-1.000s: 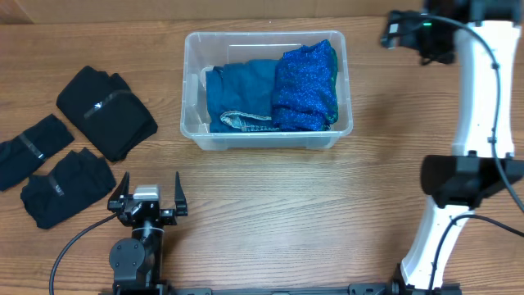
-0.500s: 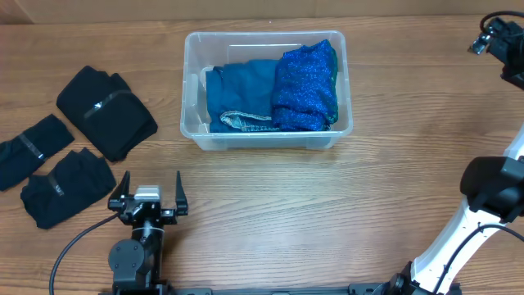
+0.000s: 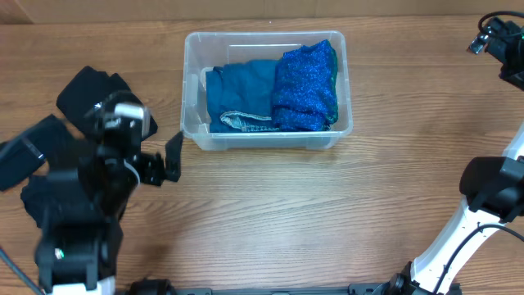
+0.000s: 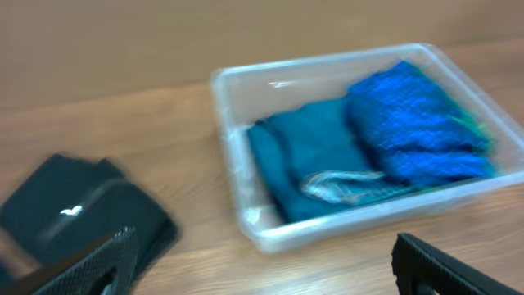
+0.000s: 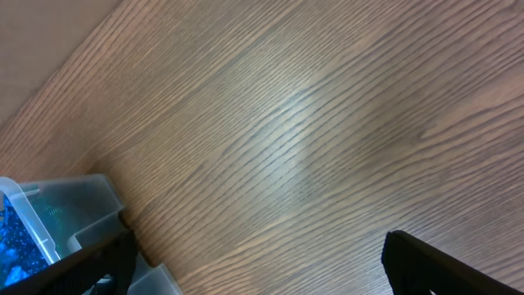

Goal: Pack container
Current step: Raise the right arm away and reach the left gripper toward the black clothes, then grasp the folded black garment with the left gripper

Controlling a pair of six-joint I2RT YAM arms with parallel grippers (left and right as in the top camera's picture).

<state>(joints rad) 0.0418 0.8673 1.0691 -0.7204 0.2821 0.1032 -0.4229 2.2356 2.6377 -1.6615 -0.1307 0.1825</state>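
The clear container (image 3: 195,131) stands at the back middle of the table. It holds a folded teal cloth (image 3: 241,86) and a sparkly blue cloth (image 3: 307,82). It also shows in the left wrist view (image 4: 233,139), and its corner shows in the right wrist view (image 5: 74,213). My left gripper (image 3: 139,160) is open and empty, raised left of the container over the black clothes, and blurred. My right gripper (image 3: 498,41) is open and empty, high at the far right edge, over bare wood (image 5: 262,270).
Several folded black garments lie at the left: one large (image 3: 82,86) (image 4: 74,217) and smaller ones (image 3: 24,152), partly hidden by my left arm. The white right arm's base (image 3: 491,192) stands at the right.
My left arm has risen from its rest spot at the front and swung up and toward the back over the black clothes. My right arm moved from beside the container to the far right edge, then held.
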